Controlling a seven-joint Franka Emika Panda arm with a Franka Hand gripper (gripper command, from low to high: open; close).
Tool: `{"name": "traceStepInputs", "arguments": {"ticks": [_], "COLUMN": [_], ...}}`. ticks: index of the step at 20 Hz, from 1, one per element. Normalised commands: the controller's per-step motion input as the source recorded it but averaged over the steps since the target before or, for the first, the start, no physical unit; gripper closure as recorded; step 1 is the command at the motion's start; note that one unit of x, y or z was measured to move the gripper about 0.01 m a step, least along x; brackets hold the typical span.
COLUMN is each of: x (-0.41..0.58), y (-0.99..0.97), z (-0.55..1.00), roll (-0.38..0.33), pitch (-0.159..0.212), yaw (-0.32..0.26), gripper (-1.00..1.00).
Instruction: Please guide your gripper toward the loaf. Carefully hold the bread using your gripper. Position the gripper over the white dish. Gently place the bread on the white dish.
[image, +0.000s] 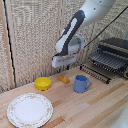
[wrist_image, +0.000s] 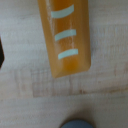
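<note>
The loaf (image: 63, 78) is a small orange-brown oblong block lying on the wooden table between the yellow bowl and the blue mug. In the wrist view the bread (wrist_image: 66, 37) fills the middle, with white stripes on top. My gripper (image: 62, 71) hangs just above the loaf, apart from it, and looks open and empty. One dark finger (wrist_image: 1, 52) shows at the edge of the wrist view, well away from the bread. The white dish (image: 30, 109) is a large flat plate with a speckled rim, at the front on the exterior view's left.
A yellow bowl (image: 43, 83) sits beside the loaf on the exterior view's left. A blue mug (image: 81, 83) stands on the other side, and its rim shows in the wrist view (wrist_image: 77, 123). A dark toaster oven with a rack (image: 111, 57) stands at the back right. A woven screen is behind.
</note>
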Motion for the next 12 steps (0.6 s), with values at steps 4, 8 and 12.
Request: {"name": "traceStepInputs", "arguments": {"ticks": [4, 8, 12], "x": [0.278, 0.245, 0.234], "y": [-0.06, -0.02, -0.02], "z": [-0.21, -0.14, -0.07], "roll": [-0.090, -0.080, -0.065], "pitch": [0.045, 0.080, 0.097], "yaw": [0.153, 0.096, 0.089], "gripper": [-1.00, -1.00, -1.00]}}
